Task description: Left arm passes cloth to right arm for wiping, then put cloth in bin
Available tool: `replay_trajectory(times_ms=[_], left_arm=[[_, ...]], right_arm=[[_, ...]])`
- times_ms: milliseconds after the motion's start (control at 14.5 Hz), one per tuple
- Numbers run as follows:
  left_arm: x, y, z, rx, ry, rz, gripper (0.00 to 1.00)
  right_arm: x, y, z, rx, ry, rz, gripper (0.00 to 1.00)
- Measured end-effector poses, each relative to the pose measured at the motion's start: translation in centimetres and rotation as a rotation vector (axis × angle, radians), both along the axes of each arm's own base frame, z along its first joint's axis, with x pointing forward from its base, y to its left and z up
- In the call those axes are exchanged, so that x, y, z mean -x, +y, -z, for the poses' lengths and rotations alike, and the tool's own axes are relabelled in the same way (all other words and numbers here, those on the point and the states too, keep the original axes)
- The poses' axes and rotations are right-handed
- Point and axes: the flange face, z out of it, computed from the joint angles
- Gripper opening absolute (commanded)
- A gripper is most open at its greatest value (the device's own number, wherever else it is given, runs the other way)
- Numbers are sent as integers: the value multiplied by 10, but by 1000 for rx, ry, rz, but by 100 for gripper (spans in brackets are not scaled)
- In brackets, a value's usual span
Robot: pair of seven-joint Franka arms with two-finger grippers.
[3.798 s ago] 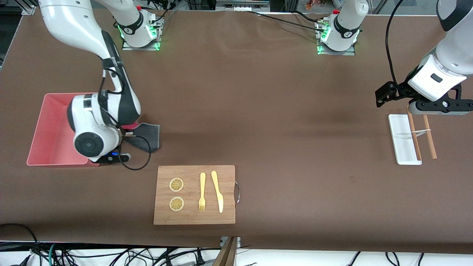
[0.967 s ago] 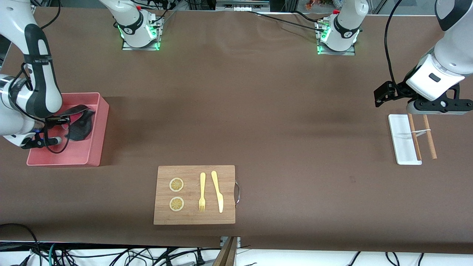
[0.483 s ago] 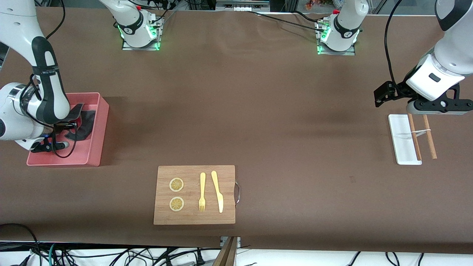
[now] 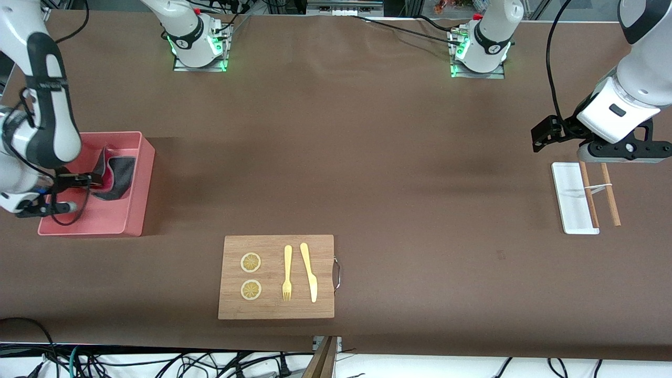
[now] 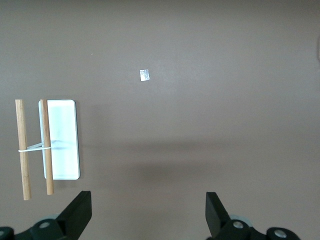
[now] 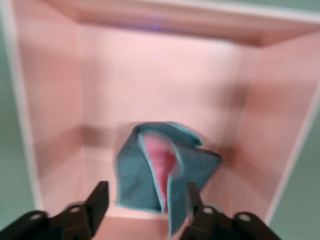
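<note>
Since a moment ago the cloth [image 4: 116, 176] has dropped into the bin [image 4: 137, 210], so the right end effector [image 6: 145, 205], fingers spread and empty above it, should lift straight up, while the left end effector [image 5: 147, 220] waits open over the bare surface [image 4: 367, 157].

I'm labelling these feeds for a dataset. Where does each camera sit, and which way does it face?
Front view: high across the table, facing both arms; shows bin, cloth, white tray.
Left wrist view: on the left arm, looking down past the open left gripper at the tray.
Right wrist view: above the bin, open right gripper over the cloth.
Each wrist view shares its objects with the front view.
</note>
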Motion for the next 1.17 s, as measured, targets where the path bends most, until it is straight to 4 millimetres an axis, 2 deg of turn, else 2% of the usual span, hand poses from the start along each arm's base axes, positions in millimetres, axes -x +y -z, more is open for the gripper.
replay_trajectory(times_ms=[138,276,483,691,967,1174], left_arm=[[0,0,0,0,0,0,100],[0,0,0,0,0,0,100],[0,0,0,0,0,0,100],[0,0,0,0,0,1,100],[0,0,0,0,0,1,100],[0,0,0,0,0,1,100]], right_arm=[[4,7,-43,-40,-36,16,100],[12,16,-79,-63,-48,10,100],[18,47,-125,-89,-78,-39,100],[23,76,-181,-98,-98,-95,100],[28,81,-254,-81,-187,-112,100],[36,80,-284,-70,-239,-115,100]])
